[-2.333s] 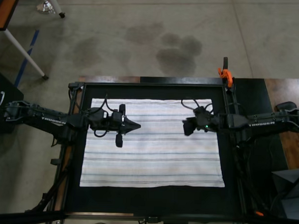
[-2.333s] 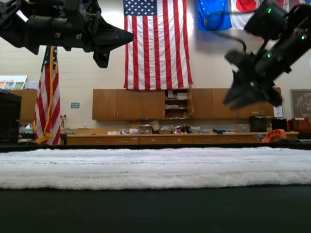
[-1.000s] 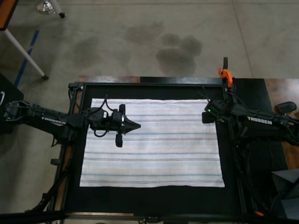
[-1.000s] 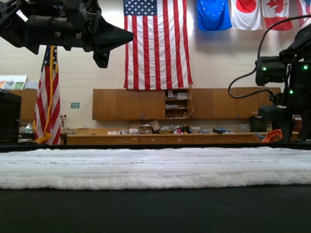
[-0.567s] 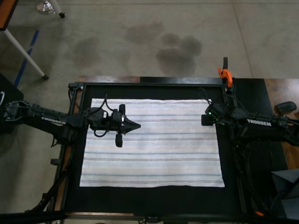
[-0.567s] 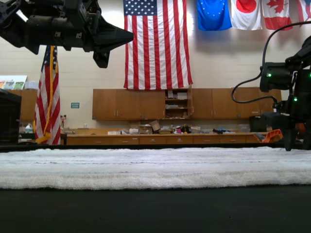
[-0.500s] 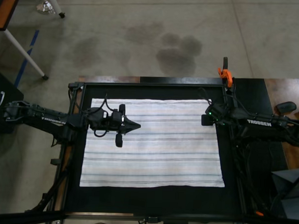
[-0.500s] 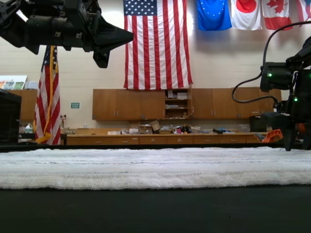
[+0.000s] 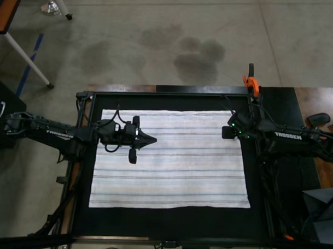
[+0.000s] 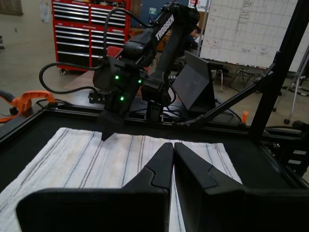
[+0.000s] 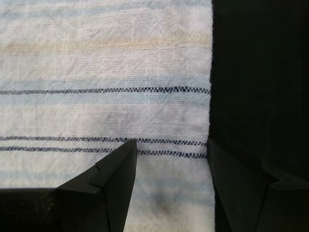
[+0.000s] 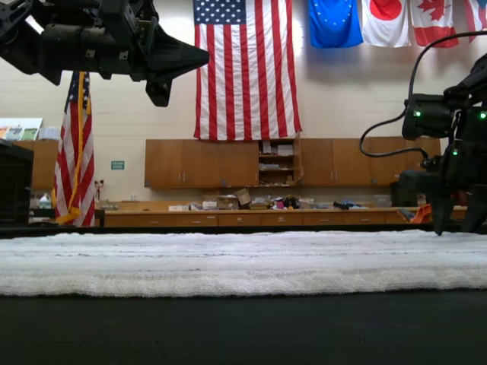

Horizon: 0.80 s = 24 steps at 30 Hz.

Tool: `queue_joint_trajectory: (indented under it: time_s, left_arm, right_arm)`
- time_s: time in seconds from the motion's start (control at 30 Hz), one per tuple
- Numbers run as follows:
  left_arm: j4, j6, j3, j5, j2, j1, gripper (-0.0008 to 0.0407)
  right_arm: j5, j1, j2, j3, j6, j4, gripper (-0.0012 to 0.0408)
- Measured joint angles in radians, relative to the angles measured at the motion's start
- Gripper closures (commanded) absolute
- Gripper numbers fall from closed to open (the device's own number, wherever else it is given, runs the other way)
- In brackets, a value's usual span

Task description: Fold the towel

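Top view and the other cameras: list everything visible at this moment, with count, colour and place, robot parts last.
towel: one, white with thin grey-blue stripes, spread flat on the black work surface.
work surface: one, black, framed, under the towel.
clamp: one, orange, on the frame's far corner at the top view's right.
flags: several, hung on the back wall in the exterior view.
cabinets: brown wood, along that wall.
tool chest: one, red, in the left wrist view's background.
left gripper: one, black, shut, raised above the towel.
right gripper: one, black, open, its fingers straddling the towel's edge.
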Motion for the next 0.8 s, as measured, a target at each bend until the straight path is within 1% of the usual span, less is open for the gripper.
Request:
queue_joint_trajectory:
  time_s: [0.23,0.57,0.8]
  left_arm:
    - [-0.001,-0.002,0.0,0.0,0.0,0.0,0.0399]
    - [0.0,-0.003,0.0,0.0,0.0,0.0,0.0399]
    - [0.0,-0.003,0.0,0.0,0.0,0.0,0.0399]
  right_arm:
    - [0.0,0.0,-0.001,-0.004,0.001,0.0,0.0203]
    - [0.019,-0.001,-0.001,-0.005,-0.005,-0.013,0.0248]
    - [0.037,-0.001,0.0,-0.006,-0.009,-0.018,0.0253]
